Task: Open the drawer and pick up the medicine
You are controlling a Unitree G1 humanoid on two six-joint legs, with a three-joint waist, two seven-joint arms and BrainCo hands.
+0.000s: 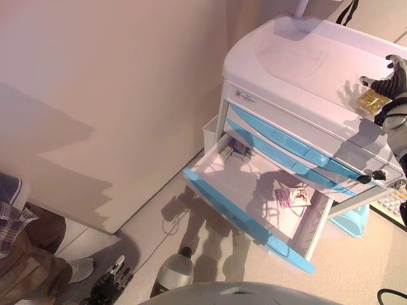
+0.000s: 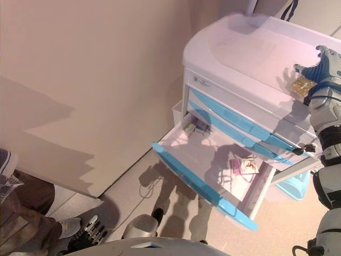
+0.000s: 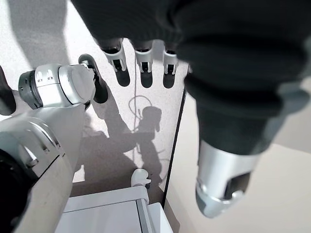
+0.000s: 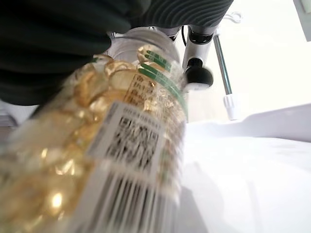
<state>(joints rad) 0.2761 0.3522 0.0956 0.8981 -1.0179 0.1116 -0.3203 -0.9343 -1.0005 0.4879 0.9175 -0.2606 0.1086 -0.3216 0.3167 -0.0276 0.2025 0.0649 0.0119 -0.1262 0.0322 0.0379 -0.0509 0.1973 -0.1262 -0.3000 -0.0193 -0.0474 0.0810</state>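
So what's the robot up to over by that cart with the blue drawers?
The robot's right hand is letting go of a clear bottle of golden capsules over the white top of the cart. One blue-fronted drawer is pulled out, with a small pink-and-white packet lying inside and some items at its back. The left hand hangs low near the floor with nothing in it. A person's leg and shoe show at the lower left.

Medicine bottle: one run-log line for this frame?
drawer: open | medicine bottle: being released by right hand, at cart top | left hand: idle, low
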